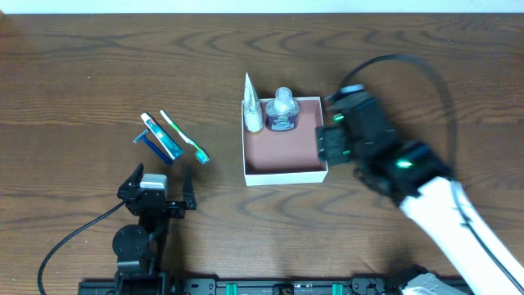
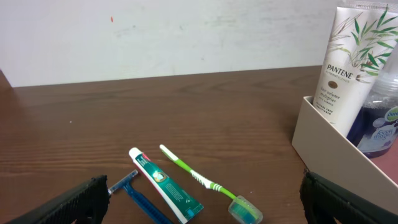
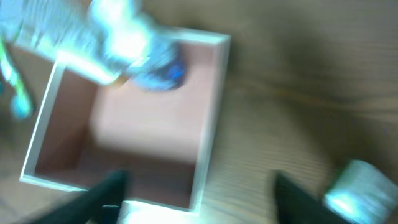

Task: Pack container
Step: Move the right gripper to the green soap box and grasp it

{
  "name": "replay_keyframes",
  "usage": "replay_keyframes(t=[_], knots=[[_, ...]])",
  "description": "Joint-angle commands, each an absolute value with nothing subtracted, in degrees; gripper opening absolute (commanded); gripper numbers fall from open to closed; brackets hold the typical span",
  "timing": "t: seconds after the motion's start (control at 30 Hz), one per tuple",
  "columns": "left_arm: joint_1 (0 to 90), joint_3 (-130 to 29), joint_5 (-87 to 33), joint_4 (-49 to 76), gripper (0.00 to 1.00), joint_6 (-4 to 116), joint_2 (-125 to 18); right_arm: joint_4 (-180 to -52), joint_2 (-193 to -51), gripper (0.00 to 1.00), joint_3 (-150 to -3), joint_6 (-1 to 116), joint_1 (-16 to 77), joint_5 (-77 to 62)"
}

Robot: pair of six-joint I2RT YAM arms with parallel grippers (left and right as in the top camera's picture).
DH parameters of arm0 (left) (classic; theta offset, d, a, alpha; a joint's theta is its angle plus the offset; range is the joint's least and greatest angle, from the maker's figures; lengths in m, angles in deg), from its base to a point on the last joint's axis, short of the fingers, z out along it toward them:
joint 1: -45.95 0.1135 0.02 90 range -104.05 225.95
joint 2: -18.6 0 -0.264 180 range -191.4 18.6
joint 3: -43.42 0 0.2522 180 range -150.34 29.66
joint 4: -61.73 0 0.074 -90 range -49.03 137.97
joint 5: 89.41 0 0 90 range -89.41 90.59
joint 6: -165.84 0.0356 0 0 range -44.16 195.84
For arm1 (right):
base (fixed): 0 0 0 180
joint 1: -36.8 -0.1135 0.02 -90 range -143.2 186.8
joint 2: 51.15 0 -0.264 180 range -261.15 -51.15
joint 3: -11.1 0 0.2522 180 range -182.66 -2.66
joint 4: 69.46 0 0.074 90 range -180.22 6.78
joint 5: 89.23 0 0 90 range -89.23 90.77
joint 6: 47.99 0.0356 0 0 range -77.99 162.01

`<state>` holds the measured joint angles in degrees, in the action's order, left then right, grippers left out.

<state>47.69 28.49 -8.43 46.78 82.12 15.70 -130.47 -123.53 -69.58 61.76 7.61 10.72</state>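
Note:
The container (image 1: 282,154) is a square shallow box with white walls and a pinkish-brown floor, at the table's middle. A white Pantene tube (image 1: 252,113) and a small bottle of blue liquid (image 1: 282,111) stand at its far side. A toothpaste tube (image 1: 162,136), a blue razor (image 1: 154,147) and a green toothbrush (image 1: 185,136) lie on the table to its left. My right gripper (image 1: 325,139) is open and empty over the container's right wall (image 3: 208,143); its wrist view is blurred. My left gripper (image 1: 160,193) is open and empty, near the toiletries (image 2: 166,188).
In the left wrist view the container's wall (image 2: 333,155), the Pantene tube (image 2: 345,68) and the bottle (image 2: 379,121) are at the right. A blurred pale object (image 3: 364,186) lies on the wood right of the container in the right wrist view.

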Motion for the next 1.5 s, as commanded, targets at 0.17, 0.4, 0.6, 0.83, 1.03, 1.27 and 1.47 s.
replay_keyframes(t=[0.17,0.4,0.6,0.83,1.03,1.27,1.47], knots=[[47.91,29.43,-9.26,44.79,0.98,82.91,15.72,-137.37,-122.89,0.99,-67.46,70.98,30.10,12.56],[47.91,29.43,-9.26,44.77,0.98,82.88,15.72,-128.92,-126.70,0.99,-57.05,73.10,39.92,5.00],[47.91,29.43,-9.28,44.77,0.98,82.91,15.72,-121.20,-130.98,0.99,-49.60,77.32,40.61,7.05],[47.91,29.43,-9.28,44.79,0.98,82.91,15.72,-114.49,-134.26,0.97,-45.29,78.41,40.59,9.50],[47.91,29.43,-9.26,44.79,0.98,82.91,15.72,-109.59,-138.35,0.96,-42.60,78.44,40.66,12.17],[47.91,29.43,-9.26,44.77,0.98,82.88,15.72,-103.58,-141.56,0.92,-42.60,77.71,40.66,12.74],[47.91,29.43,-9.28,44.79,0.98,82.88,15.72,-100.09,-144.77,0.75,-42.60,77.76,40.64,12.56]])
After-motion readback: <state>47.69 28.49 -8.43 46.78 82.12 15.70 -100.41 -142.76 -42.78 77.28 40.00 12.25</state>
